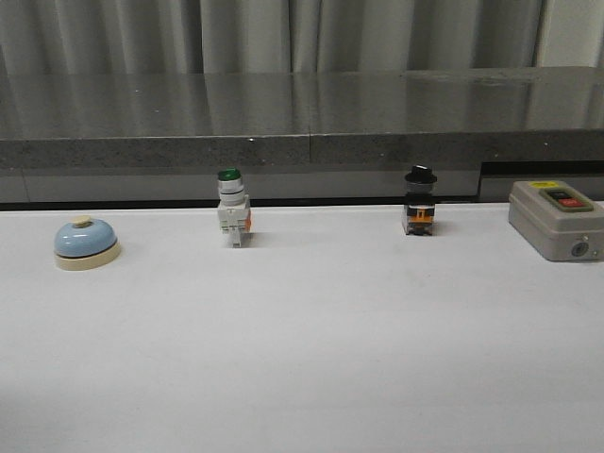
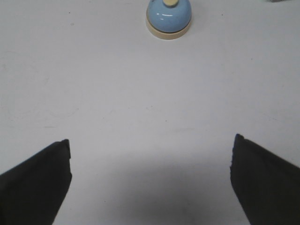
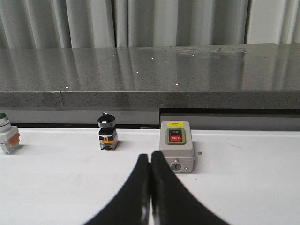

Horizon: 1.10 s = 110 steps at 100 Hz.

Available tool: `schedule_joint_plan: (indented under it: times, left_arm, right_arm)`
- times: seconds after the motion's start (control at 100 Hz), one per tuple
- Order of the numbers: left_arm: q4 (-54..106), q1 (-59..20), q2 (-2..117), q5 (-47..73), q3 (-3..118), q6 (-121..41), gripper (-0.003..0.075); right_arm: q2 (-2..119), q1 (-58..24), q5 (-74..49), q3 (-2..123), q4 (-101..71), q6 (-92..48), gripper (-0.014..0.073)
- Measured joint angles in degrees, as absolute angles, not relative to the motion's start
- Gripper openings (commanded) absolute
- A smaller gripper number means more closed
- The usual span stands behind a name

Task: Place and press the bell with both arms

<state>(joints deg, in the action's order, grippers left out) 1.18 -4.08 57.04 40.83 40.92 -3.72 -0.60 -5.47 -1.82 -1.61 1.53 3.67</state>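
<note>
Nothing done yet: bell (image 1: 86, 243) sits untouched at table's left, left gripper (image 2: 150, 180) spread wide and empty, right gripper (image 3: 150, 187) closed on nothing.

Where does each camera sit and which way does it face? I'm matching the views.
Front: faces forward over the table; bell far left; no arm shows.
Left wrist: looks down at the bell; left pincer open.
Right wrist: looks level at the grey switch box; right pincer shut.
Front and left wrist share the bell.
</note>
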Motion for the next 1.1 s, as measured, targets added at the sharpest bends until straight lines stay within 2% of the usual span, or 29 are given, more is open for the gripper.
schedule_joint_plan:
  times: [0.19,0.41,0.64,1.1]
  left_arm:
    - [2.83,-4.08,57.62,41.65,41.91,-3.72,0.0663]
    - [2.92,-7.05,63.74,42.68,48.46,-3.72,0.0663]
    - [3.10,-10.60,75.01,41.76,57.15,-3.72,0.0663]
    - [0.00,-11.03,98.90,38.93,71.82,-3.72,0.0663]
  right_arm:
    - [-0.60,-5.47,-1.82,-1.61,1.53,3.67,-0.0070]
    - [-0.60,-5.47,-1.82,-1.61,1.53,3.67,-0.0070]
    - [-0.60,-5.47,-1.82,-1.61,1.53,3.67,-0.0070]
    - [-0.60,-5.47,-1.82,-1.61,1.53,3.67,-0.0070]
